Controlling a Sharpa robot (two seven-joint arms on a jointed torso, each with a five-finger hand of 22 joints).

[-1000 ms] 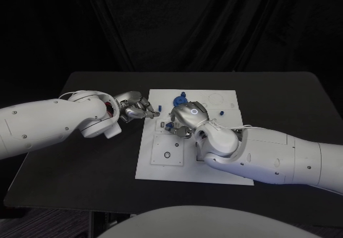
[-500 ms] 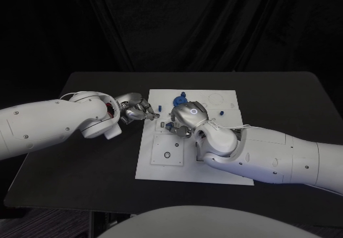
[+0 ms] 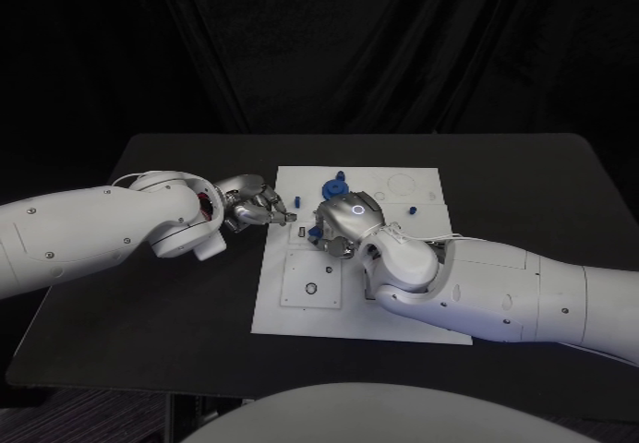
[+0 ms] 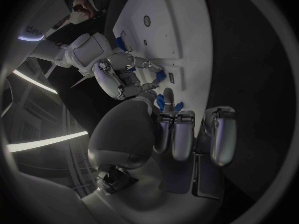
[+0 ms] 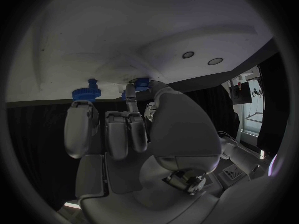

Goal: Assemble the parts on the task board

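Your white task board (image 3: 349,314) lies mid-counter (image 3: 533,175). Your left robot hand (image 3: 256,205) sits at the board's 9 o'clock edge with fingers curled in; the left wrist view shows a blue part (image 4: 166,102) at its fingertips, though you cannot tell whether it grips it. Your right robot hand (image 3: 343,217) is over the board's upper half, pinching a blue part (image 5: 142,84). Another blue part (image 3: 338,178) stands toward 12 o'clock.
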